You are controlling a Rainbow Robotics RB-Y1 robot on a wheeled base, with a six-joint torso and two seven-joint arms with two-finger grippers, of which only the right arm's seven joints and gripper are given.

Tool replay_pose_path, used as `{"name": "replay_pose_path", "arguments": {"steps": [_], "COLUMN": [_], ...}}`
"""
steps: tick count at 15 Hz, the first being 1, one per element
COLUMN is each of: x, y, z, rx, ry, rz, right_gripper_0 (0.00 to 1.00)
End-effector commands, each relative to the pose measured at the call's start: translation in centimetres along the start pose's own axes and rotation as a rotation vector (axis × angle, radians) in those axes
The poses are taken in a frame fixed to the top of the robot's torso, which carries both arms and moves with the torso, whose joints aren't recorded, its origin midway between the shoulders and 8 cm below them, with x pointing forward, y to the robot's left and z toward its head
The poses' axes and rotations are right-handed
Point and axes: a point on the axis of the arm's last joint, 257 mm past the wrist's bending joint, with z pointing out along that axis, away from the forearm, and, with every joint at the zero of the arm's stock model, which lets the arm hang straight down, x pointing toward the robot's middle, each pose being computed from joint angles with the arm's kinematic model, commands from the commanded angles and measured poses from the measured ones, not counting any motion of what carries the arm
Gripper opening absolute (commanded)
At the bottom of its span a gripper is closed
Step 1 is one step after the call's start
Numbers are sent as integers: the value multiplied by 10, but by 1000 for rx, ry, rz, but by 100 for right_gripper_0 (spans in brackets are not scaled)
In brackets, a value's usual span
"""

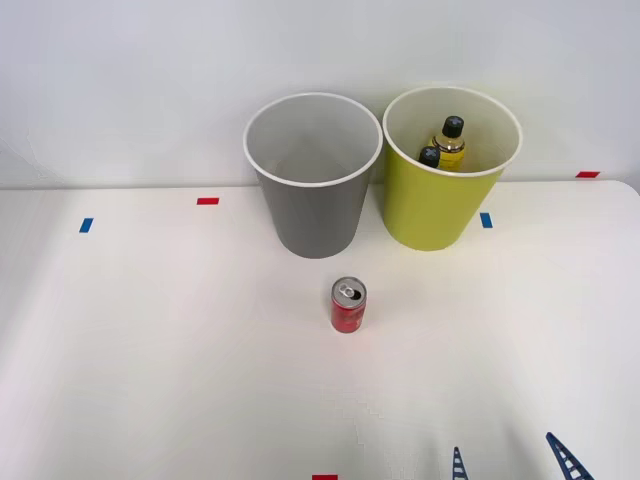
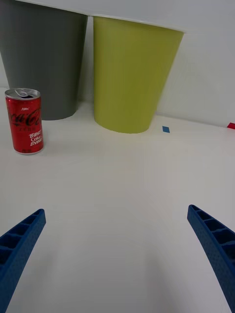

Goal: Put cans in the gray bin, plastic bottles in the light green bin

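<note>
Right gripper [image 1: 508, 462] released, blue ribbed fingers spread, over white table [image 1: 150, 350] | small red can [image 1: 348, 305] upright before tall gray plastic bin [image 1: 313, 175] | black-capped plastic bottles [image 1: 448, 142] inside lime-green bin [image 1: 452, 165] | path unobstructed

Front cam: high above the arms, tilted forward and down at the table [image 1: 150, 380], far enough to take in both bins whole. Gray bin [image 1: 314, 175] at 12 o'clock, green bin [image 1: 450, 170] at 1, red can [image 1: 348, 305] dead centre, gripper [image 1: 512, 458] at 5. Wrist cam: low, near table level, facing the bins' side walls, much closer. Shared: gray bin [image 2: 44, 58], green bin [image 2: 132, 73], red can [image 2: 24, 121], blue tape [image 2: 166, 129], table between.
</note>
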Motion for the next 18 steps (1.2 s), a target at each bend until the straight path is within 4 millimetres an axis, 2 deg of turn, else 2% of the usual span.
{"name": "replay_pose_path", "arguments": {"steps": [1, 18], "x": [0, 0], "y": [0, 0], "z": [0, 0], "rx": [0, 0], "ry": [0, 0], "rz": [0, 0], "right_gripper_0": [100, 100]}}
